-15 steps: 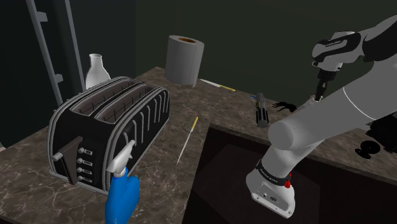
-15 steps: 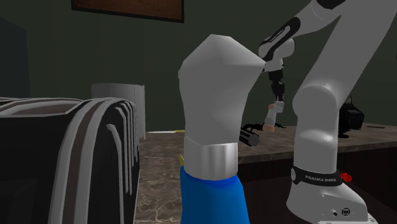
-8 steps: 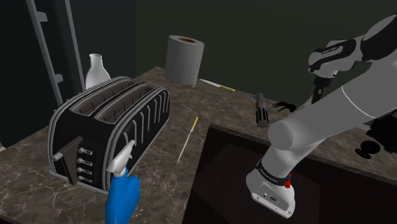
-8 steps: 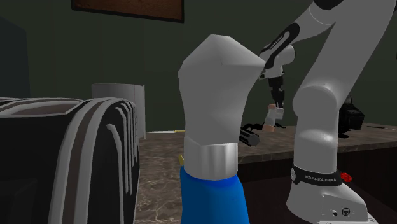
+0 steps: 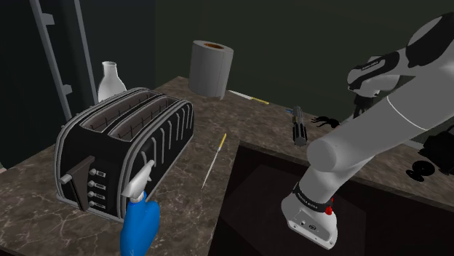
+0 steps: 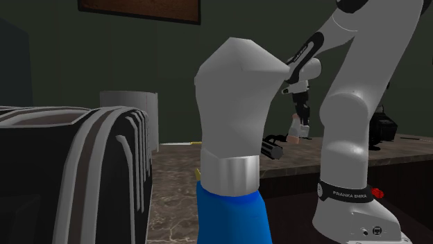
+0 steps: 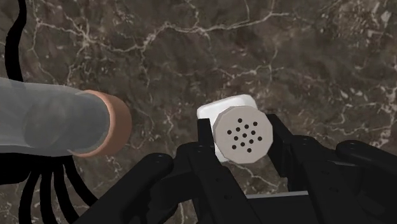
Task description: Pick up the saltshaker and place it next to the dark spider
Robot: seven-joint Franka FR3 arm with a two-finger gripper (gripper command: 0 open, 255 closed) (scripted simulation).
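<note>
A small white saltshaker [image 7: 242,133] with a perforated round top sits clasped between my black fingers [image 7: 205,137]. My gripper [image 7: 240,151] is shut on it, low over the dark marble counter [image 7: 210,51]. Just beside the shaker, the dark spider's thin black legs [image 7: 44,184] show on the counter. A translucent grey cylinder with a brownish end [image 7: 76,122] stands upright beside them. In the shoulder view the spider [image 5: 324,121] lies past the sink, with my gripper [image 5: 359,108] close to its right. In the second exterior view my gripper [image 6: 303,113] hangs right above the grey cylinder [image 6: 298,129].
A black toaster [image 5: 124,149] stands at the shoulder view's left, with a blue spray bottle [image 5: 140,218] in front and a white bottle [image 5: 109,80] behind. A paper roll [image 5: 211,67] stands at the back. A thin yellow stick [image 5: 214,158] and a black tool [image 5: 298,125] lie near the dark sink [image 5: 255,189].
My hand has come down toward the counter with the saltshaker and shifted slightly toward the shoulder view's left, closer to the spider. Nothing else moved.
</note>
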